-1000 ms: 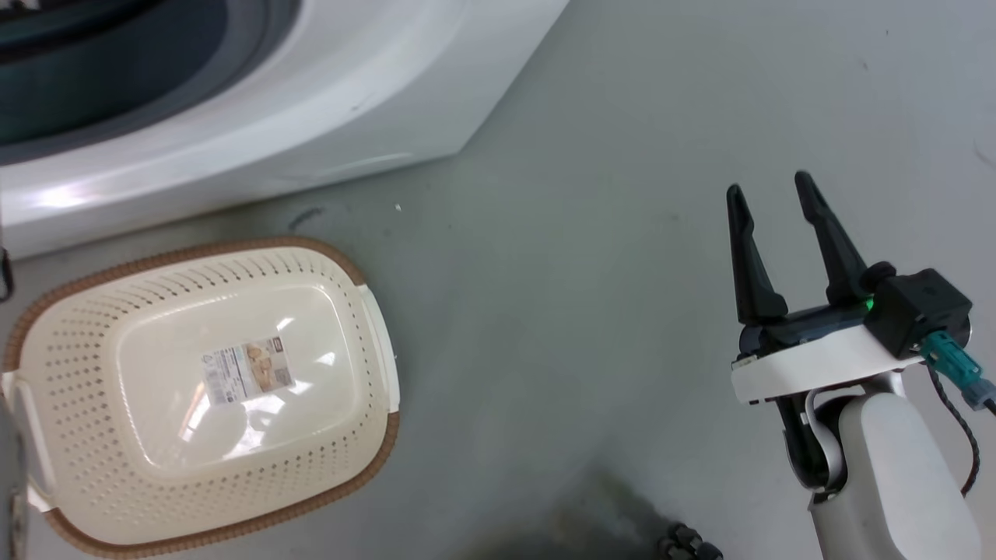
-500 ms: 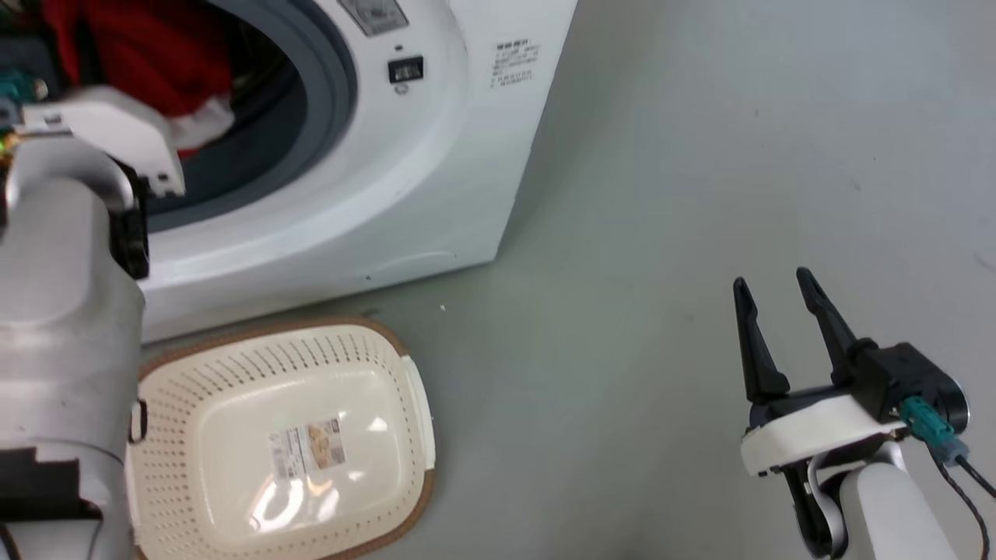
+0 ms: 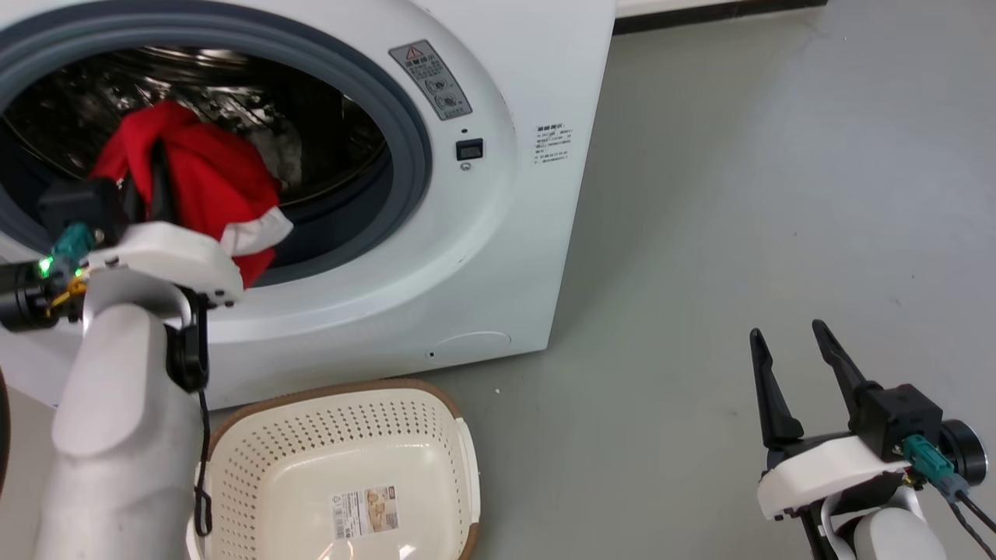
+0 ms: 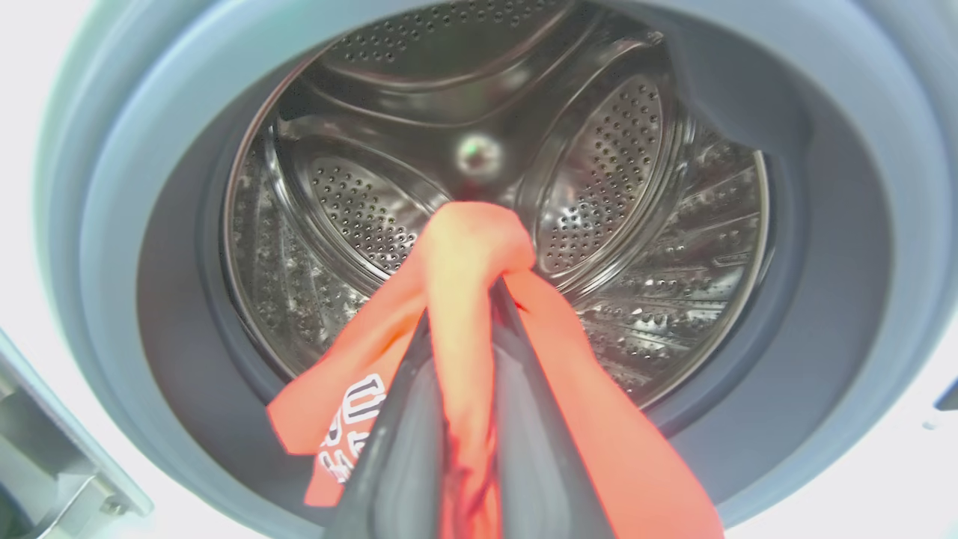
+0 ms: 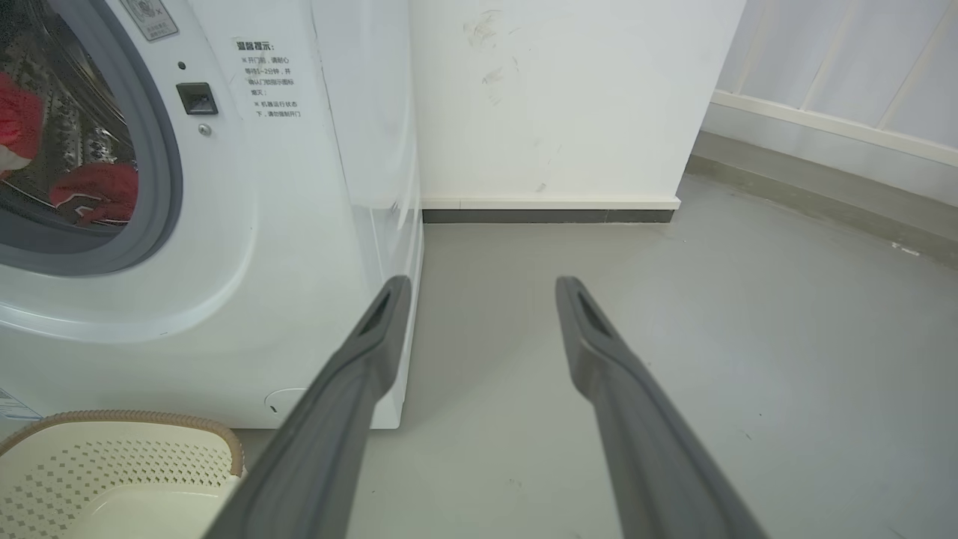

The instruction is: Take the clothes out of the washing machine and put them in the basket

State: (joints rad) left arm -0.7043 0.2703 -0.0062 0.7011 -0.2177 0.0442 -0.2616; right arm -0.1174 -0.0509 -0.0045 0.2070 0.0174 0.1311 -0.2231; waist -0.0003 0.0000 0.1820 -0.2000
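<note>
The red clothes (image 3: 198,183) hang at the porthole of the white washing machine (image 3: 498,233), draped over my left gripper (image 3: 152,183), which is shut on them. In the left wrist view the red fabric (image 4: 464,254) bunches around my left gripper (image 4: 460,299) in front of the steel drum (image 4: 599,172), with a white-printed flap hanging lower left. The cream basket (image 3: 264,459) sits on the floor below the porthole, holding only its label. My right gripper (image 3: 790,350) stands open over bare floor at the right, its fingers (image 5: 374,337) spread apart.
Grey floor (image 3: 739,194) stretches to the right of the machine. A white wall with a dark skirting (image 5: 554,215) stands behind it. The machine's grey door seal (image 3: 412,155) rings the opening. The basket's rim (image 5: 150,419) lies close to the machine's front.
The head camera has tilted up, bringing the porthole and drum into view. My left gripper now holds the red clothes higher at the opening. The right gripper stays open.
</note>
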